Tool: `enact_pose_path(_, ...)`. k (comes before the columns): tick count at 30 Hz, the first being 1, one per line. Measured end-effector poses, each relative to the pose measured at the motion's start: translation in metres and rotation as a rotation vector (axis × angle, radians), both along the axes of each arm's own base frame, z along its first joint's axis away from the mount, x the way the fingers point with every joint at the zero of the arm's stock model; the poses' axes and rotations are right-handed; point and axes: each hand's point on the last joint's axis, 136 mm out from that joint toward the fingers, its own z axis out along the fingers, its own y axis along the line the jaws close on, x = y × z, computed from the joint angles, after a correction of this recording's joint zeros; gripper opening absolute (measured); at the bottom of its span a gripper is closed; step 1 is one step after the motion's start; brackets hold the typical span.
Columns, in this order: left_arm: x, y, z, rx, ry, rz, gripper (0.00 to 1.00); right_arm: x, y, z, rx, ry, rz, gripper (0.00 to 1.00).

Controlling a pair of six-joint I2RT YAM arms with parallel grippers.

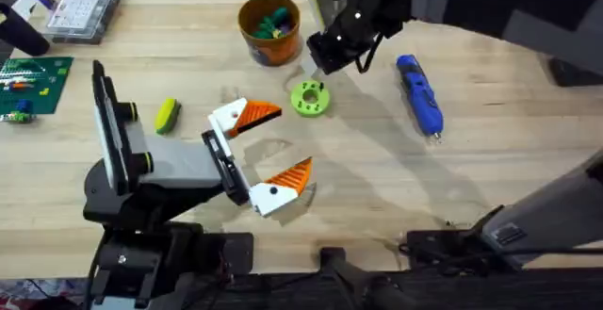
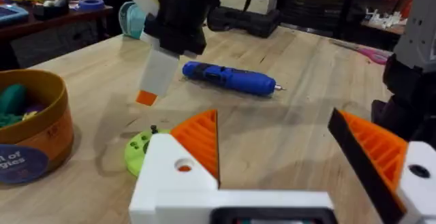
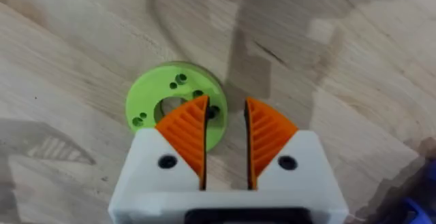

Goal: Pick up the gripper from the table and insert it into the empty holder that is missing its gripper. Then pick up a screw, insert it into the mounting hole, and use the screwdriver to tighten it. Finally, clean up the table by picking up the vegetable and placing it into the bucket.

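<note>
Hovering low over the lime-green disc point(image 3: 174, 101), the right gripper point(image 3: 225, 132) has its jaws part open, a clear gap between the orange pads, nothing pinched that I can see. A small dark bit sits at the disc rim by the pad tip, maybe a screw, too small to tell. Left gripper point(image 1: 268, 155) sits mid-worktop, jaws spread wide, empty. Outward: screwdriver point(image 1: 419, 93) lies flat to the right of the disc, well apart; vegetable point(image 1: 167, 115) lies left of the left gripper; bucket point(image 1: 268, 29) stands just behind the disc with toys already in it. Clear compartment box point(image 1: 83, 10) far left corner, green board point(image 1: 33, 82) at the left edge. Risks, as judgement: the part-open jaws could come down on the disc and shove it across the worktop point(image 1: 509, 159), or knock the dark bit away. The disc looks light and unfixed, so off-centre contact would spin it toward the bucket. The right arm also crowds the bucket rim; a lift could clip it.
</note>
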Motion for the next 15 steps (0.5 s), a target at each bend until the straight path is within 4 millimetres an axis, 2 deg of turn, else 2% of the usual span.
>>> enact_pose_path(8, 0.000, 0.000, 0.000, 0.000, 0.000, 0.000, 0.991, 0.012, -0.011, -0.018, -0.014, 0.023, -0.030, 0.303)
enact_pose_path(15, 0.000, 0.000, -0.004, 0.002, 0.021, 0.000, 0.991, 0.012, -0.011, -0.040, -0.041, 0.066, -0.031, 0.303)
